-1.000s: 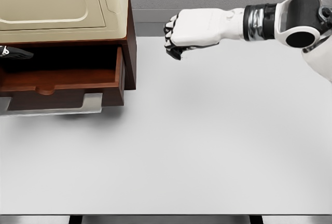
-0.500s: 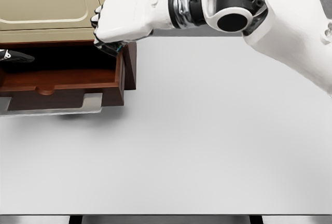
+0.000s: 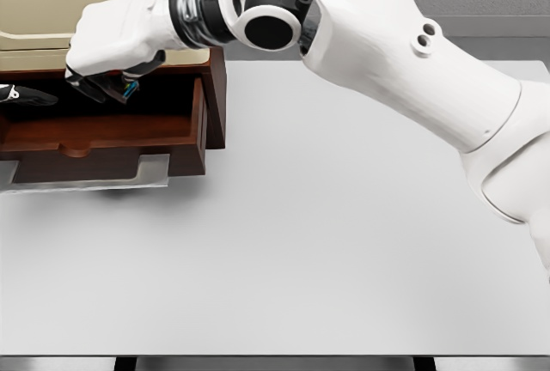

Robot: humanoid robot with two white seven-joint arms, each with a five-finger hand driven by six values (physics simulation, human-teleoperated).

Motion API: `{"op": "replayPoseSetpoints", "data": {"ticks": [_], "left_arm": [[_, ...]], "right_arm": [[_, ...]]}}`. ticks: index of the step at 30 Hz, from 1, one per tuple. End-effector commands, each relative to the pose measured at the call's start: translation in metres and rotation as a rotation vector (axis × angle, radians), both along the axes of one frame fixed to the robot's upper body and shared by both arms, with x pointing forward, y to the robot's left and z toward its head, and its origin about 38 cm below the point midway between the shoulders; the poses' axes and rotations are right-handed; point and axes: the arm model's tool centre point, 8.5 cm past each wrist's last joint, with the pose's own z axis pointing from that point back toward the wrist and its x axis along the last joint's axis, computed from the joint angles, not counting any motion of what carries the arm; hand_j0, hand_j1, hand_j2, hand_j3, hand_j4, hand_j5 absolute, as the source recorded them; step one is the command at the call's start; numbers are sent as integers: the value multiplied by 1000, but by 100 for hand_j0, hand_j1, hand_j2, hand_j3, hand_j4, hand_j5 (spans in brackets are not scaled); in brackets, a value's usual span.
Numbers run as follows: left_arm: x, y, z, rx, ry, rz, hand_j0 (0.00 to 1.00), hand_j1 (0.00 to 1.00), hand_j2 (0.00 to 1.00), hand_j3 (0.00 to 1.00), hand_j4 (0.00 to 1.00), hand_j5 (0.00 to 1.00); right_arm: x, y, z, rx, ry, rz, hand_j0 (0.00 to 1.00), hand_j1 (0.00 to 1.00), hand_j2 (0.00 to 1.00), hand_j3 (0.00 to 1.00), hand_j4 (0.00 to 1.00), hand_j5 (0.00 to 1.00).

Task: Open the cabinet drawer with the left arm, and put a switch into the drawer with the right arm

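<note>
The brown cabinet (image 3: 216, 96) stands at the back left with its drawer (image 3: 103, 133) pulled out toward me. My right arm reaches across the table, and my right hand (image 3: 105, 86) hovers over the open drawer, fingers curled around a small dark switch (image 3: 129, 90) whose blue edge shows below the palm. Most of the switch is hidden by the hand. Only a small dark part of my left hand (image 3: 19, 94) shows at the left edge, just above the drawer's inside.
A beige appliance (image 3: 43, 2) sits on top of the cabinet. The drawer front carries a silver handle (image 3: 148, 173). The white table (image 3: 344, 242) stretches right and forward, and my right upper arm (image 3: 404, 62) crosses its back part.
My right hand has swept left from above the table's middle, past the cabinet's right corner, and is now over the open drawer. The drawer and my left hand have stayed put.
</note>
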Motion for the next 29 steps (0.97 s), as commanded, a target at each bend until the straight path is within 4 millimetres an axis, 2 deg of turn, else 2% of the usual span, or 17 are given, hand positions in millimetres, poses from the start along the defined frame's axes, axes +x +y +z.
{"op": "replayPoseSetpoints", "data": {"ticks": [1, 2, 3, 5, 11, 13, 15, 17, 19, 21, 22, 23, 25, 26, 27, 29], "left_arm": [[0, 0, 0, -5, 1, 2, 100, 100, 100, 100, 100, 100], [0, 0, 0, -4, 3, 2, 100, 100, 100, 100, 100, 100], [0, 0, -2, -3, 8, 0, 100, 100, 100, 100, 100, 100], [0, 0, -3, 2, 8, 1, 100, 100, 100, 100, 100, 100], [1, -2, -2, 2, 7, -4, 100, 100, 100, 100, 100, 100], [1, -2, -3, 2, 8, -5, 100, 100, 100, 100, 100, 100], [1, -2, -3, 2, 8, -7, 100, 100, 100, 100, 100, 100], [4, -8, -2, 1, 7, -23, 100, 100, 100, 100, 100, 100], [7, -14, -2, 0, 7, -42, 100, 100, 100, 100, 100, 100], [12, -23, -1, 0, 7, -68, 100, 100, 100, 100, 100, 100], [16, -31, 2, -4, -5, -96, 100, 100, 100, 100, 100, 100], [20, -40, 2, -3, -6, -122, 100, 100, 100, 100, 100, 100], [29, -61, 2, -2, -5, -182, 100, 100, 100, 100, 100, 100], [32, -68, 2, 1, -5, -203, 100, 100, 100, 100, 100, 100], [33, -72, 2, -1, -3, -214, 100, 100, 100, 100, 100, 100], [33, -72, 1, -2, -4, -219, 100, 100, 100, 100, 100, 100]], "right_arm": [[8, 5, -5, -4, 18, -25, 53, 53, 53, 53, 53, 53], [7, 8, -5, -4, 19, -23, 56, 56, 56, 56, 56, 56], [7, 9, -8, -14, 18, -24, 66, 66, 66, 66, 66, 66], [8, 11, -10, -44, -24, -32, 100, 100, 100, 100, 100, 100], [7, 12, -9, -44, -27, -21, 100, 100, 100, 100, 100, 100], [-5, 9, -5, -44, -46, 74, 100, 100, 100, 100, 100, 100], [-6, -35, -5, -44, -80, 143, 100, 100, 100, 100, 100, 100], [2, -109, 9, 65, -99, 54, 100, 100, 100, 100, 100, 100], [12, -186, 14, 173, -51, -68, 100, 100, 100, 100, 100, 100], [24, -269, 8, 246, -19, -244, 100, 100, 100, 100, 100, 100], [27, -305, -10, 262, 16, -329, 100, 100, 100, 100, 100, 100], [27, -322, -38, 243, 72, -378, 100, 100, 100, 100, 100, 100], [30, -359, -112, 206, 239, -509, 100, 100, 100, 100, 100, 100], [35, -376, -129, 206, 281, -567, 100, 100, 100, 100, 100, 100], [37, -386, -133, 216, 293, -597, 100, 100, 100, 100, 100, 100], [35, -407, -118, 241, 258, -638, 100, 100, 100, 100, 100, 100]]}}
